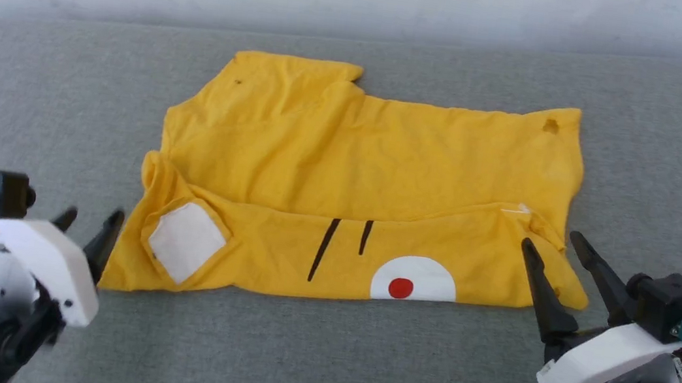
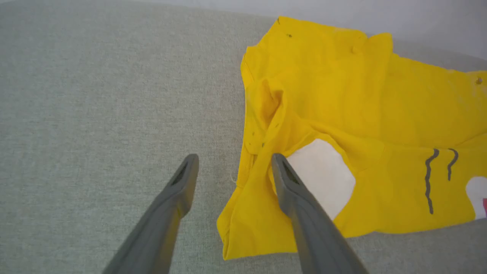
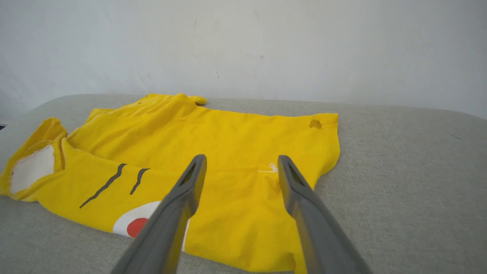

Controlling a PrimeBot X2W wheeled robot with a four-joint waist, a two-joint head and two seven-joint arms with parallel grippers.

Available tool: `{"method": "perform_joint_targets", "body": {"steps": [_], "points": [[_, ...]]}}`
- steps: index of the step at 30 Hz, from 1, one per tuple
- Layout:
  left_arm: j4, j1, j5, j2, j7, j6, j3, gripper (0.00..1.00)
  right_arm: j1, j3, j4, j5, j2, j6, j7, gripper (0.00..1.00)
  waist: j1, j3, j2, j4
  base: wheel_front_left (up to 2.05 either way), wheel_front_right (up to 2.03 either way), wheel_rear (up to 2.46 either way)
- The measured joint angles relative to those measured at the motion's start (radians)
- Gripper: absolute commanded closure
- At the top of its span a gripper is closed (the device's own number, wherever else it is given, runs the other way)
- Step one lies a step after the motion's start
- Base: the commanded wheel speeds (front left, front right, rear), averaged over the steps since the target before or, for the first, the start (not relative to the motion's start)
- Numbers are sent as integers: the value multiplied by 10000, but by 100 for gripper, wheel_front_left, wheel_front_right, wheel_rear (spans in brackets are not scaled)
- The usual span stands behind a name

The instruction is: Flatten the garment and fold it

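Head view shows you the garment (image 1: 371, 162) lying on the grey cushion (image 1: 319, 360), roughly centred between the arms. Its near strip is turned over, so the print faces up: two black whisker lines (image 1: 340, 244), a white circle with a red dot (image 1: 413, 281), and a white patch (image 1: 186, 240) at the left end. The rest is plain yellow. The left gripper (image 1: 90, 223) sits just beside the near left corner and the right gripper (image 1: 551, 243) at the near right corner, both spread wide and holding nothing. Left wrist view confirms this for the left claw (image 2: 234, 158). One finger is over bare cushion and the other crosses the rumpled corner next to the white patch (image 2: 323, 179), but it does not touch the cloth. The fabric here is bunched and creased, not flat. Right wrist view has the right claw (image 3: 241, 159) gaping over the right end of the yellow shirt (image 3: 228, 129), with no cloth between the fingers, and that corner lies smoother. You appear to be between folds: one lengthwise fold looks laid and nothing is gripped. The next move likely calls for taking hold of the two near corners. Lower both claws onto them, pinch every layer, and carry them across evenly so the edges meet.
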Motion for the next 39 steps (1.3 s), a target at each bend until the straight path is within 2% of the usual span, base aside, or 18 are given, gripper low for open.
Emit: {"method": "perform_joint_targets", "body": {"steps": [4,9,13,14,16,20,25,29,39], "points": [[-416,436,-198,520,1402,295,-267,0,96,-48,-462,-174,167,0,119,0,0,-17,0,-285,0,0,0],[-150,453,-173,610,2242,688,-635,0,94,-69,-832,-265,305,0,105,0,3,180,0,-532,0,0,0],[341,246,-136,604,2652,706,-901,0,87,-35,-915,-261,382,0,75,0,1,356,0,-752,0,0,0],[374,183,-184,593,2807,679,-941,27,86,-35,-926,-259,391,0,71,0,1,391,0,-817,0,0,0],[414,110,-345,585,2959,648,-934,100,87,-155,-932,-236,401,0,75,0,0,450,0,-934,0,0,0],[454,55,-606,472,3101,407,-922,100,105,-629,-736,82,190,0,658,0,2,524,0,-1095,0,0,0],[337,131,-633,468,2884,407,-838,100,79,-848,194,907,-456,0,2464,0,2,566,0,-1067,0,0,0],[63,258,-631,318,2452,431,-711,100,-347,-458,920,1586,-838,-2,3528,0,4,606,0,-907,0,0,0],[-685,341,-522,104,1971,518,-692,100,-2518,842,3352,2671,-1229,2,4943,0,5,770,0,-488,0,0,0]]}}
